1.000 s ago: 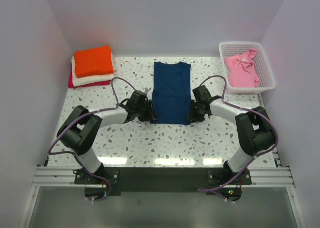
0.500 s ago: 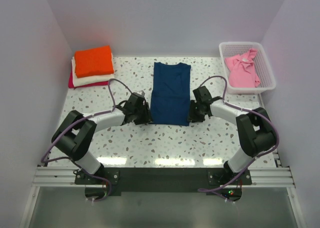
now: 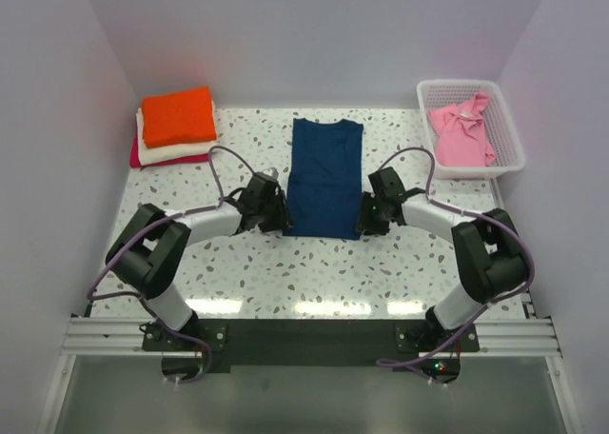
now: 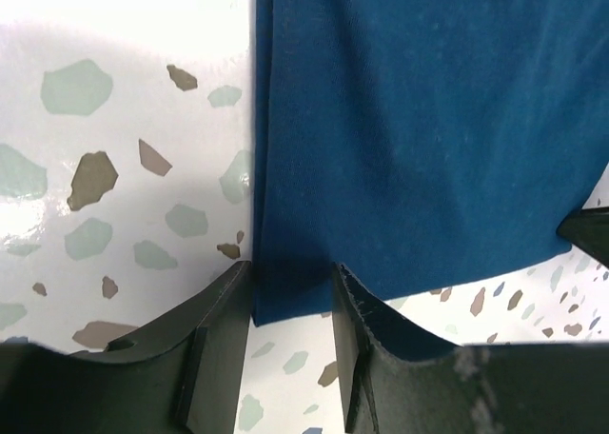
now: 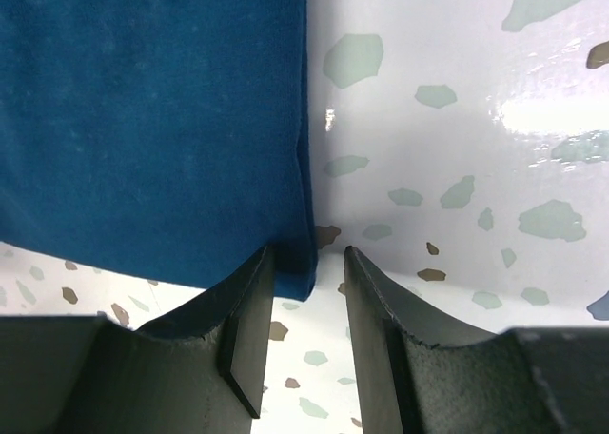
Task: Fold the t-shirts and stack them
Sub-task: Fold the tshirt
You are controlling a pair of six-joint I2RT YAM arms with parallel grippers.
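A navy t-shirt (image 3: 325, 177), folded into a long strip, lies flat at the table's middle. My left gripper (image 3: 283, 223) is open at its near left corner. In the left wrist view (image 4: 290, 296) the corner of the navy cloth (image 4: 419, 120) lies between the spread jaws. My right gripper (image 3: 363, 220) is open at the near right corner. In the right wrist view (image 5: 309, 272) the cloth corner (image 5: 152, 110) sits between the jaws, against the left finger. A pink t-shirt (image 3: 461, 134) lies crumpled in the basket. Folded orange (image 3: 178, 115), cream and magenta tees are stacked at the back left.
The white lattice basket (image 3: 457, 84) stands at the back right corner. Pale walls close in the table on the left, back and right. Speckled tabletop (image 3: 314, 272) shows between the shirt and the arm bases.
My left gripper drew back a little to the left, then came in again to the shirt's near left corner. My right gripper slid slightly nearer along the right edge. The shirt has not moved.
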